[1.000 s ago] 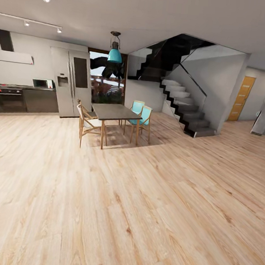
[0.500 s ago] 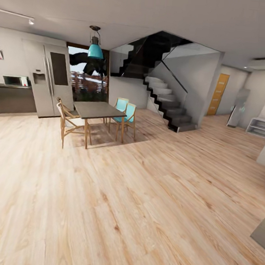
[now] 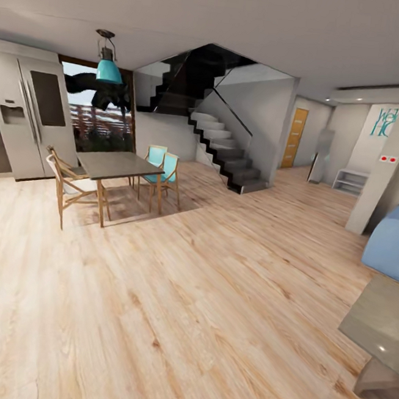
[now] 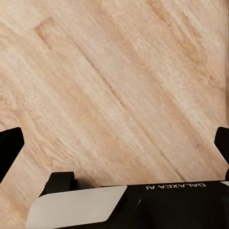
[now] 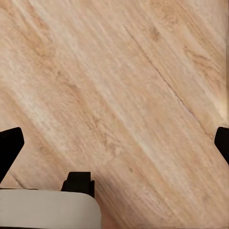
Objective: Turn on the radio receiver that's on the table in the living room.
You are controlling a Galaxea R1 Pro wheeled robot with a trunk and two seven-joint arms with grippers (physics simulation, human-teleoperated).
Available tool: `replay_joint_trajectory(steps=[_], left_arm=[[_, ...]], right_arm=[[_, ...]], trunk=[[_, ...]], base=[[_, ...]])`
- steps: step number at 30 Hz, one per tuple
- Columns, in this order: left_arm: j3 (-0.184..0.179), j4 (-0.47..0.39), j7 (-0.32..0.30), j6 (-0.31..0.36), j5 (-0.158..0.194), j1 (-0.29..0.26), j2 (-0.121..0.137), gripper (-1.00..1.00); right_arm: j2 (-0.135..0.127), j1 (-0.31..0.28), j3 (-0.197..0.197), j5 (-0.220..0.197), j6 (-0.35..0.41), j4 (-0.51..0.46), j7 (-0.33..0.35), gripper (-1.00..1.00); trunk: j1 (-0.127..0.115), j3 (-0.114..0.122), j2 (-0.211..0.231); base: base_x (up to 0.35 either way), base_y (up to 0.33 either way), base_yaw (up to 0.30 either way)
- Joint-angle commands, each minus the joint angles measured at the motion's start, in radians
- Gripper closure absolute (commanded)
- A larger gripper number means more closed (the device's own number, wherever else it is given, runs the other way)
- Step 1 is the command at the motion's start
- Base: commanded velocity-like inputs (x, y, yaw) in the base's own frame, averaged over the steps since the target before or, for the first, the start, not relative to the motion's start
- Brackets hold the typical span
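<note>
Now the head view has swung right — the dark dining table [image 3: 114, 164] has slid leftward, and a light blue sofa [image 3: 397, 245] and low glossy grey table [image 3: 378, 320] have appeared. No radio visible yet. Both grippers [image 4: 114, 143] [image 5: 114, 143] hang spread over plank floor [image 3: 188, 309].

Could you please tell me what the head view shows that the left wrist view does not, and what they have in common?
The head view takes in the room: a dining table with chairs, a staircase, a fridge, a blue sofa and the corner of a low grey table. The left wrist view gives a close look at the left gripper, its fingers spread wide with nothing between them. Both show the light wood plank floor.
</note>
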Motion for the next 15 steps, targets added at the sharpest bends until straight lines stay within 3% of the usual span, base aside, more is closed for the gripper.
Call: replay_joint_trajectory(steps=[1, 15], left_arm=[[0.0, 0.0, 0.0, 0.0, 0.0, 0.0, 0.0, -1.0], [-0.002, 0.0, -0.001, 0.0, 0.001, 0.0, -0.003, -1.0]], right_arm=[[0.0, 0.0, 0.0, 0.0, 0.0, 0.0, 0.0, -1.0], [0.005, 0.0, 0.001, 0.0, -0.002, 0.004, 0.0, -1.0]], trunk=[[0.0, 0.0, 0.0], [0.0, 0.0, 0.0]], base=[[0.0, 0.0, -0.291], [0.0, 0.0, -0.292]])
